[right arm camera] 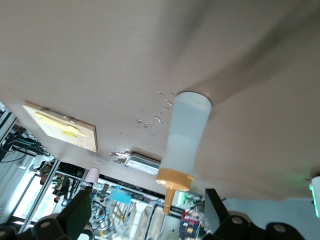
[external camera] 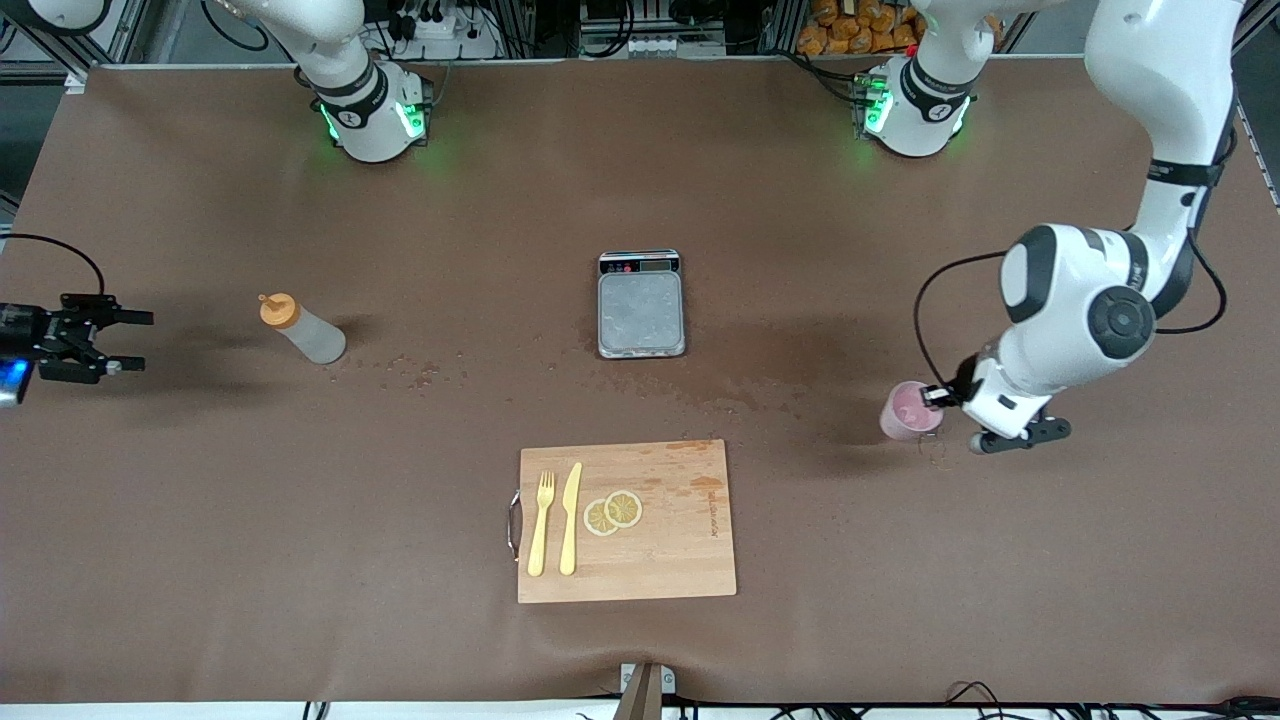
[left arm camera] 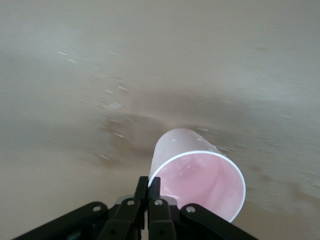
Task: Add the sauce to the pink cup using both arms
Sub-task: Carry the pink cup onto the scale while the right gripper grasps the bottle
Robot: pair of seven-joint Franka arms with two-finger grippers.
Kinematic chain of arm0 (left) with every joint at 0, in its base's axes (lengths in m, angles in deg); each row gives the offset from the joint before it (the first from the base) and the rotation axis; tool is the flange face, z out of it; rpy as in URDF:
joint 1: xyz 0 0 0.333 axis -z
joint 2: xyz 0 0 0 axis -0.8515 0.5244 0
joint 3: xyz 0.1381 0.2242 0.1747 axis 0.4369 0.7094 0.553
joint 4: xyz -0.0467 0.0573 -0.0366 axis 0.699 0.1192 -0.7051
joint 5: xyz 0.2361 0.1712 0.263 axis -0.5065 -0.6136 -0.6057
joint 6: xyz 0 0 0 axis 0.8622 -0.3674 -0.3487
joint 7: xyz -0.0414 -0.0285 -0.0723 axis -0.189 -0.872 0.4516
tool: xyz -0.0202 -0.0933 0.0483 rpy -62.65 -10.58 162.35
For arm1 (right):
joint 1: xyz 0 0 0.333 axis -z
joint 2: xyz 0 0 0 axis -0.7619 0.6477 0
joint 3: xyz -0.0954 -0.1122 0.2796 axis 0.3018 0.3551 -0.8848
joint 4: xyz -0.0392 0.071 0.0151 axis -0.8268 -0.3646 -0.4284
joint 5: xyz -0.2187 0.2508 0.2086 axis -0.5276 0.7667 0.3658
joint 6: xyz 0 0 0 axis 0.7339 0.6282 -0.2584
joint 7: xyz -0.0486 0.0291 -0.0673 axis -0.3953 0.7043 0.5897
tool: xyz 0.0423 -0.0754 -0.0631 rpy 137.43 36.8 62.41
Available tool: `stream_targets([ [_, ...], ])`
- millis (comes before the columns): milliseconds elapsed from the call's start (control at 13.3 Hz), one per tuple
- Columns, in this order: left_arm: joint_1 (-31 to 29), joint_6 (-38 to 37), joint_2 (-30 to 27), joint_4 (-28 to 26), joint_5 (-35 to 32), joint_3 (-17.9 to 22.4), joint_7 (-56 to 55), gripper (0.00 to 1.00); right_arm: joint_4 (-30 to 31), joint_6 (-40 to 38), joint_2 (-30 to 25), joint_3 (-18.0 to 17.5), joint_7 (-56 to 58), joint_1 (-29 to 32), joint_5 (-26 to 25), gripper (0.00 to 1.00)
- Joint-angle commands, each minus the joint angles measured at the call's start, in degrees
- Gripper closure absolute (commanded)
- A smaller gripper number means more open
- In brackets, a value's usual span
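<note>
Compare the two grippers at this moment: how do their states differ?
The left gripper is shut on the pink cup, pinching its rim; the right gripper is open and holds nothing. The left is at the cup, while the right sits apart from the sauce bottle, facing it. Both are well above the table.

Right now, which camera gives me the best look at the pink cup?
The left wrist view: the pink cup shows large in it, open mouth toward the camera, the left gripper pinching its rim. The front view shows it small, beside that gripper. The right wrist view has only a tiny distant glimpse.
</note>
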Motion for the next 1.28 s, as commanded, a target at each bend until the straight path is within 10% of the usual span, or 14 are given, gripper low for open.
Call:
stream_targets([
  [0,0.27,-4.39,-3.47,0.68,0.62,-7.87,-10.51,1.00,0.51,-1.09,2.13,-1.03,-7.10,1.19,1.52,0.00],
  [302,3.59,-7.48,-3.03,5.25,-0.17,-18.27,-30.91,1.00,4.64,-1.09,5.11,-1.03,-12.75,-2.05,0.55,0.00],
  [1207,24.00,-7.22,5.84,11.50,-12.11,-18.01,-61.09,1.00,5.34,-1.00,11.80,-1.29,-12.14,-4.52,1.61,0.00],
])
